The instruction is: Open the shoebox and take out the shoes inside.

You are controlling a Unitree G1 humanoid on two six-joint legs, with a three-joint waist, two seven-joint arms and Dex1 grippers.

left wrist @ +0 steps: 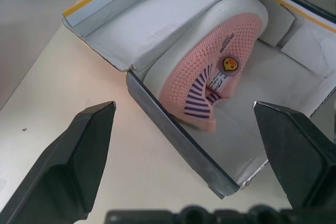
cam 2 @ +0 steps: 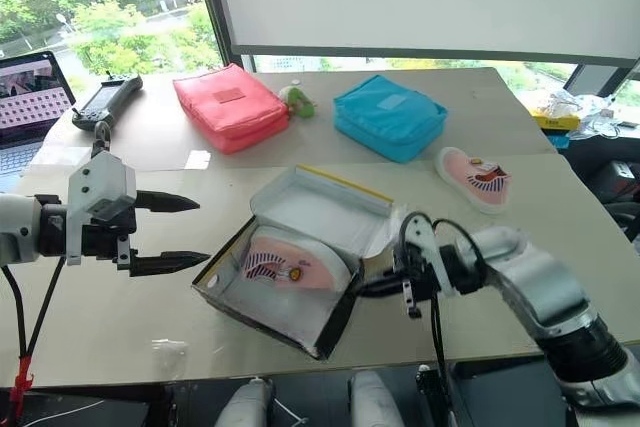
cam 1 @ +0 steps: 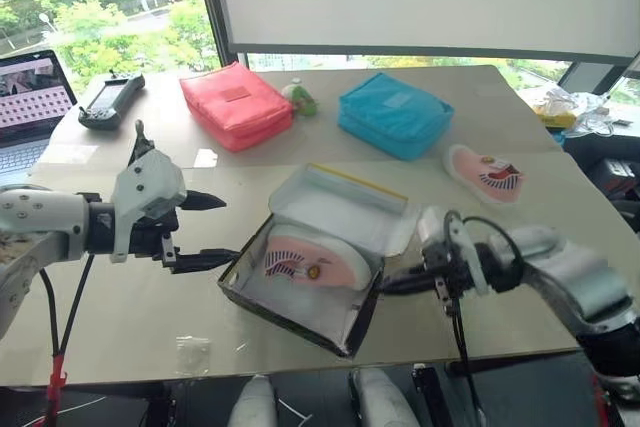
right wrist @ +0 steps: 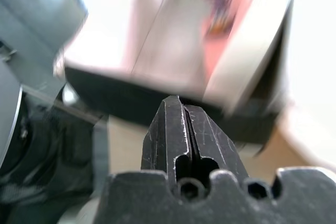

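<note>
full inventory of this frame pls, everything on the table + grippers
shoebox: 1, black sides, white inside, open, table's near middle
shoe in box: 1, pink, white sole, on its side
shoe on table: 1, pink, right of the box
red pouch: 1, far side
blue pouch: 1, far side
green toy: 1, between pouches
handheld controller: 1, black, far left
laptop: 1, left edge
left gripper: fingers open, left of box
right gripper: fingers shut, at box's right side

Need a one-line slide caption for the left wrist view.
Open left claw faces the black-sided cardboard shoebox, lid folded back, one pink knit slip-on shoe tipped on its side inside.
</note>
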